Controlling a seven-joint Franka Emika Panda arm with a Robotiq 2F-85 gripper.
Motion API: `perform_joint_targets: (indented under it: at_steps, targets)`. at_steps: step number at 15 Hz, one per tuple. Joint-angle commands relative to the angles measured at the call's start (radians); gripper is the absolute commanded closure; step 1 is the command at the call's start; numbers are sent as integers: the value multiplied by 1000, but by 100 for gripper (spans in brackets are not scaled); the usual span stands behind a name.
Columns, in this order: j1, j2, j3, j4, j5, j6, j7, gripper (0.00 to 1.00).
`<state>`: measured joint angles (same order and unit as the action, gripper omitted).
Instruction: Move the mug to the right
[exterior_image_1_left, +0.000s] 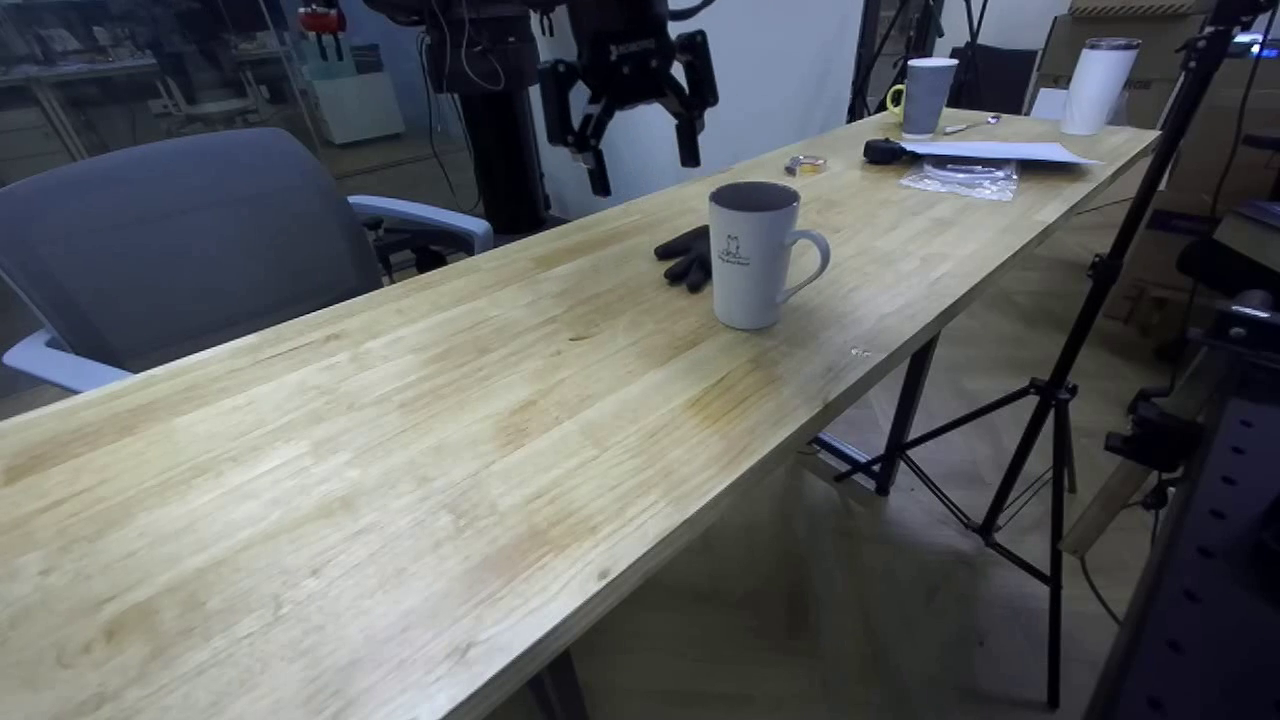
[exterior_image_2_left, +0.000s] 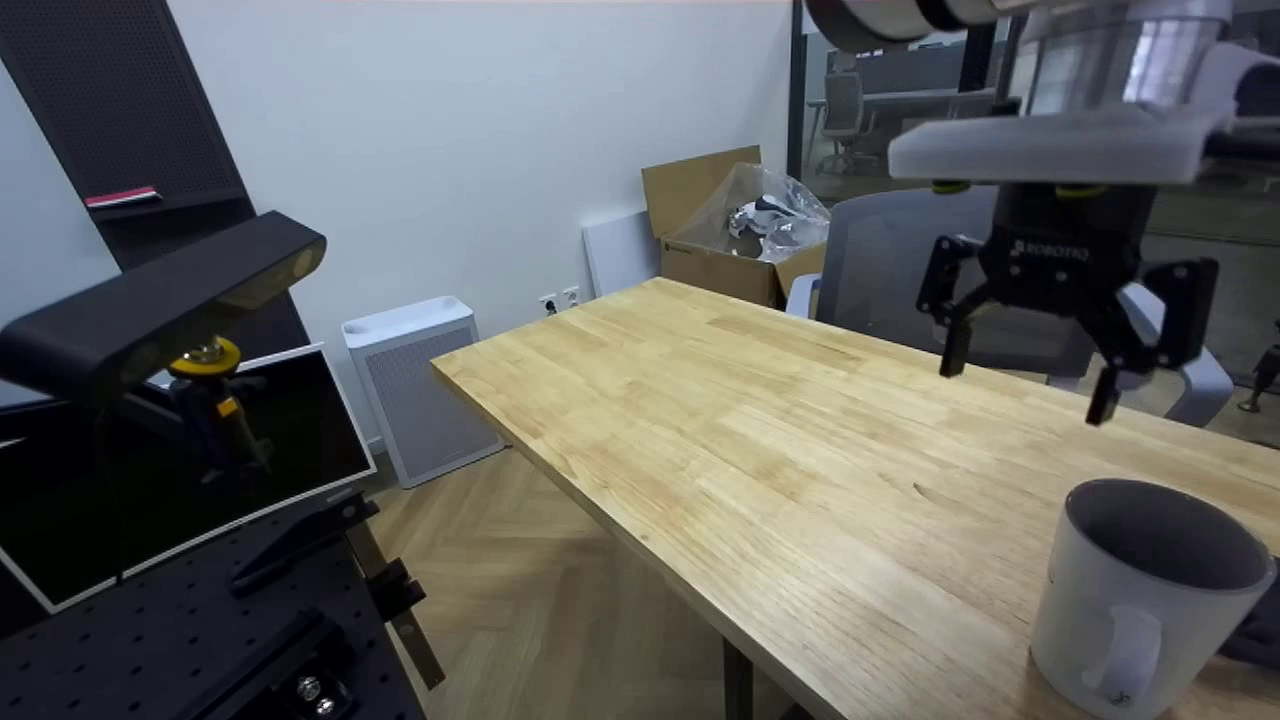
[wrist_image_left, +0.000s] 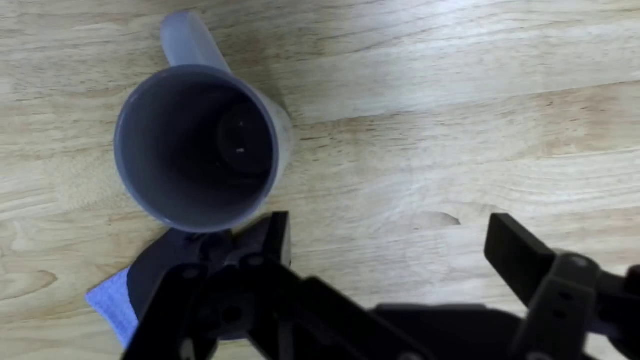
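Observation:
The white mug (exterior_image_1_left: 752, 275) stands upright on the wooden table, with its loop handle and a small dark logo showing in an exterior view. In an exterior view the mug (exterior_image_2_left: 1130, 620) is close to the camera at the lower right. In the wrist view the mug (wrist_image_left: 200, 145) is at upper left, its dark inside visible and its handle pointing up. My gripper (exterior_image_1_left: 645, 172) is open and empty, higher than the mug and apart from it. It also shows in an exterior view (exterior_image_2_left: 1026, 388). In the wrist view the mug lies beyond the left finger, outside the jaws (wrist_image_left: 387, 235).
A black glove (exterior_image_1_left: 688, 258) lies beside the mug, with a blue part (wrist_image_left: 114, 302) in the wrist view. Farther along the table (exterior_image_1_left: 400, 450) are a grey cup (exterior_image_1_left: 928, 98), a white tumbler (exterior_image_1_left: 1098, 90), paper (exterior_image_1_left: 1000, 151) and a plastic bag (exterior_image_1_left: 962, 178). A chair (exterior_image_1_left: 200, 240) stands alongside.

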<state>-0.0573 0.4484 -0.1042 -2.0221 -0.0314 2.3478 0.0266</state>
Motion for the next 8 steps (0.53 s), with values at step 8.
perform_joint_targets:
  at_steps: [8]
  targets:
    - [27,-41,20,33,-14,-91,31,0]
